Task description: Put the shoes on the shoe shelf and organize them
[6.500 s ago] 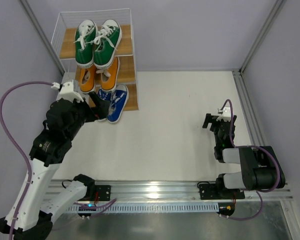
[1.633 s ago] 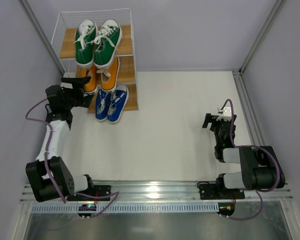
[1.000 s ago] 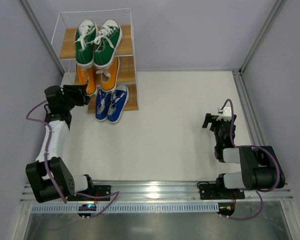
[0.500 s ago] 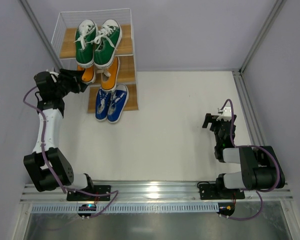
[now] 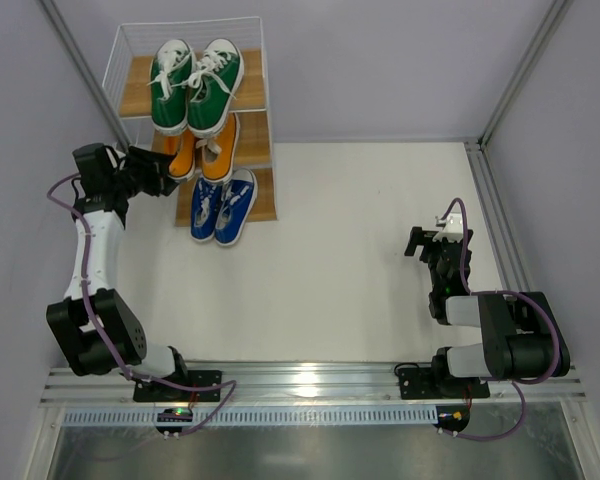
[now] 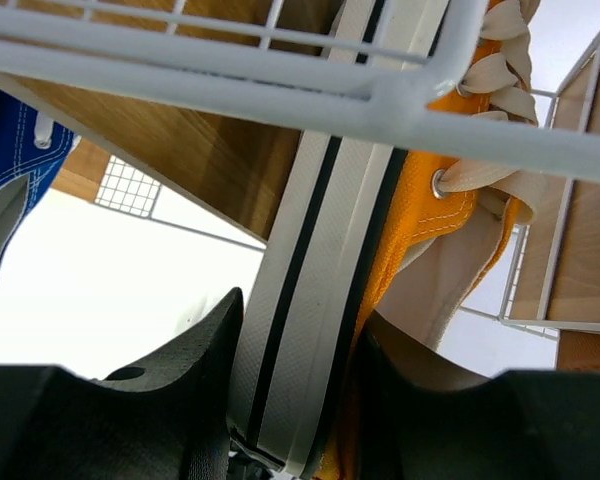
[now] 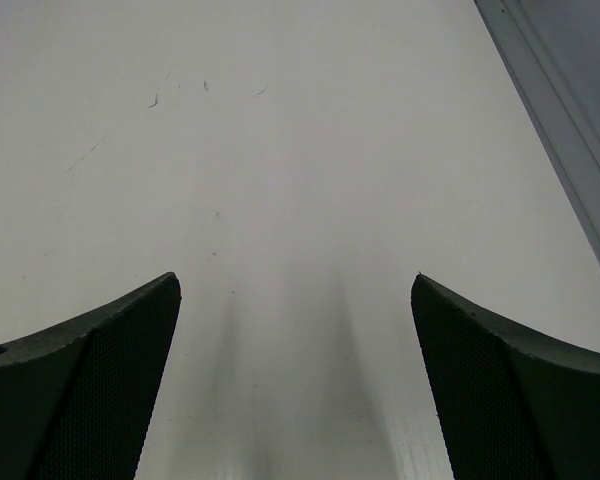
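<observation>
**Top external view:** A three-tier, white-wire and light brown wooden-board shoe shelf (image 5: 132, 95) stands in the far left corner of the white table top (image 5: 360, 230). A pair of green canvas sneakers (image 5: 215, 85) with white laces and white rubber toes fills the top tier. A pair of blue canvas sneakers (image 5: 235, 205) sits on the lowest tier, toes pointing to the near side. On the middle tier lies the right orange canvas sneaker (image 5: 218, 150), and just beside it is the left orange canvas sneaker (image 5: 183, 150). The black left gripper (image 5: 168, 165) reaches in from the shelf's left side and holds that left sneaker. Over at the right, the right gripper (image 5: 425, 243) sits low above the table with its arm folded, well apart from the shelf.

**Left wrist view:** The left gripper (image 6: 300, 310) is clamped on the left orange canvas sneaker (image 6: 325, 200). Its black fingers (image 6: 195, 390) press on either side of the white, black-striped rubber sole and the orange canvas. A white wire rail of the shoe shelf (image 6: 200, 150) crosses just above the sneaker. One of the blue canvas sneakers (image 6: 15, 170) shows at the left edge.

**Right wrist view:** The right gripper (image 7: 296, 276) has its dark fingers (image 7: 100, 380) spread wide apart with nothing between them. Only the scuffed white table top (image 7: 300, 150) lies below.
</observation>
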Robot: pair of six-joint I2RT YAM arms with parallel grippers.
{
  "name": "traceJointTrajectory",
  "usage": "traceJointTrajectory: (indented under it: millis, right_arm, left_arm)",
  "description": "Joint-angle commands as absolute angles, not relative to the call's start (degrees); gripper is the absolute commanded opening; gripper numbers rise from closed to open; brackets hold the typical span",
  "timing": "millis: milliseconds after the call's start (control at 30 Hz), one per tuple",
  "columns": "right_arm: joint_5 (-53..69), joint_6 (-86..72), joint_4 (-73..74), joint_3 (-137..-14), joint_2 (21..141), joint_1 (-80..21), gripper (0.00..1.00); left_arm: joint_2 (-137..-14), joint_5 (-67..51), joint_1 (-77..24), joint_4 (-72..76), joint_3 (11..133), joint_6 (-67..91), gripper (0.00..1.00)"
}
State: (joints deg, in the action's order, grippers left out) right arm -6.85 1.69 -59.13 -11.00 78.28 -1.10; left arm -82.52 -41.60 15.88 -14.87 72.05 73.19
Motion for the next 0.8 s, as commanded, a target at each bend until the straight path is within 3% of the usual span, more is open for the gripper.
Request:
traceJointTrajectory:
  millis: [0, 767]
  right_arm:
    - [-6.33, 1.49, -63.54, -11.95, 78.22, -0.88, 0.97]
    - [-6.24, 1.49, -63.54, -11.87, 78.14, -0.97, 0.97]
  left_arm:
    - [-78.32, -41.4, 15.82, -14.85, 74.1, 69.7, 0.0]
    - [-86.83, -42.8, 11.07, -5.99, 71.1, 73.65, 0.0]
